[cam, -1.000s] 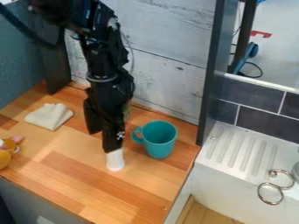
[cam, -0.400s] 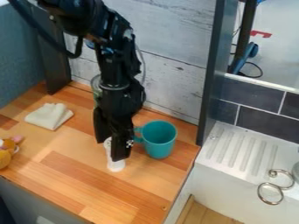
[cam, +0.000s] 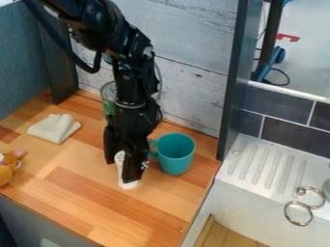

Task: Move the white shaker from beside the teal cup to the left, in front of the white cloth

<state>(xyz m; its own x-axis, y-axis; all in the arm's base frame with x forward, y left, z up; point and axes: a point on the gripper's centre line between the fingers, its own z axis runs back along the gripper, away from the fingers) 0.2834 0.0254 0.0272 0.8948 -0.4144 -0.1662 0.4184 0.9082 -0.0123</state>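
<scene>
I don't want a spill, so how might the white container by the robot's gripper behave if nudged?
The white container looks tall and narrow, so it would probably tip rather easily. Its rounded side suggests it could roll once down. It seems stiff, perhaps plastic; how full it is, I can't tell.

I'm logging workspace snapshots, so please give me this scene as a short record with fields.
gripper: fingers apart, low over the counter
nearest thing: white container, upright, partly hidden by the gripper
contact: cannot tell
beside them: teal mug, upright, handle toward the gripper
behind the arm: can, partly hidden
picture's left: cream cloth; toy, cut off
picture's right: white ribbed drainboard
</scene>
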